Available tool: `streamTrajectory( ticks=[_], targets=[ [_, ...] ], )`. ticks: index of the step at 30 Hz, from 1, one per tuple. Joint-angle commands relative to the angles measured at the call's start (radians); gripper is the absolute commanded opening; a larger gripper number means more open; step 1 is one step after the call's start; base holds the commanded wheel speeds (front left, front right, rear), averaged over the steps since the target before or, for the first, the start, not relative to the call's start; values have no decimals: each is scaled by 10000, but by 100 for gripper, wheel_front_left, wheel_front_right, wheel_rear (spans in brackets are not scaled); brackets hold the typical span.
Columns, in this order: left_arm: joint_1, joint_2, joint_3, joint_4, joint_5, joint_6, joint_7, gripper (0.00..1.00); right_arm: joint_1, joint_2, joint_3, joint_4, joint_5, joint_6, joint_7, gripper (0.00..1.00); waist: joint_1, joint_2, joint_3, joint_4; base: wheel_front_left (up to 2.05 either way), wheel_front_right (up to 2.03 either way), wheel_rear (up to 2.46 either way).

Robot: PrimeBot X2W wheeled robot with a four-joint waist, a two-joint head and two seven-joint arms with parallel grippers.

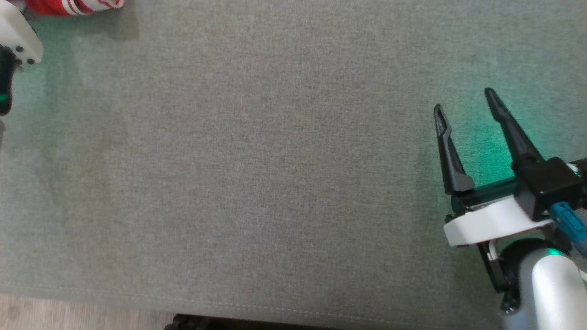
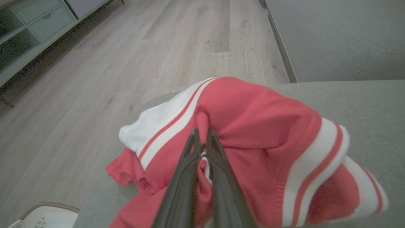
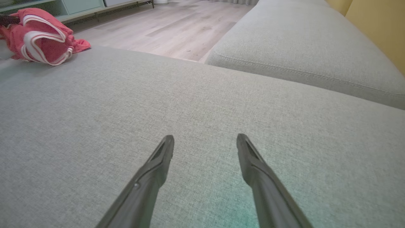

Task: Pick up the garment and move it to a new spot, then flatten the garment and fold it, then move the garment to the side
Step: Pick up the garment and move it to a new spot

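The garment [image 2: 253,126] is red knit with white bands and thin red stripes, crumpled near the corner of the grey cushion [image 2: 364,104]. My left gripper [image 2: 203,134] is shut on a fold of it, red cloth bunched between the two dark fingers. In the head view a strip of the garment [image 1: 73,5] shows at the top left edge, beside the pale left wrist housing [image 1: 16,36]. The garment [image 3: 38,38] also lies at the far left of the right wrist view. My right gripper [image 1: 463,101] stands open above bare cushion at the lower right, far from the cloth.
The grey cushion [image 1: 275,160] spreads wide between the two arms. Its front edge [image 1: 229,307] runs along the bottom of the head view, with wood floor [image 2: 126,63] beyond. A second cushion [image 3: 300,47] and a yellow wall [image 3: 379,25] lie ahead of the right gripper. A low cabinet [image 2: 28,28] stands across the floor.
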State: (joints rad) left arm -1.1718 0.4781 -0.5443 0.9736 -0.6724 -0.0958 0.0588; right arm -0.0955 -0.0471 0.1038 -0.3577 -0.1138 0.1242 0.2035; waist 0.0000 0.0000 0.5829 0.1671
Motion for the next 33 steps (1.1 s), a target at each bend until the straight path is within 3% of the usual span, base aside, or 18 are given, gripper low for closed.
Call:
streamTrajectory(
  ticks=[1,10,17,21,27,33],
  targets=[
    [-491,560,367,-114,-1,53,-142,0,-131,-31,314,-303,75,65,-12,100,0,0,-159,-15,0,0,0],
    [-1018,468,-41,-111,218,-194,-554,0,-109,-31,346,740,751,65,-550,100,0,0,-1890,-456,0,0,0],
    [-858,-33,-982,-1364,79,-337,85,0,83,-31,489,2062,1682,65,-1289,100,0,0,-4043,-1610,0,0,0],
    [-489,-644,-1270,-2564,-813,-344,510,0,237,-31,472,2606,2028,65,-1552,100,0,0,-4876,-2272,0,0,0],
    [2,-1512,-1462,-4430,-2016,-347,1048,0,388,-31,236,3010,2275,65,-1783,100,0,0,-5186,-2914,0,0,0],
    [1196,-1977,-1974,-5268,-2255,-305,1012,0,274,-31,210,3176,2489,65,-2030,100,0,0,-4456,-3237,0,0,0]
  ],
)
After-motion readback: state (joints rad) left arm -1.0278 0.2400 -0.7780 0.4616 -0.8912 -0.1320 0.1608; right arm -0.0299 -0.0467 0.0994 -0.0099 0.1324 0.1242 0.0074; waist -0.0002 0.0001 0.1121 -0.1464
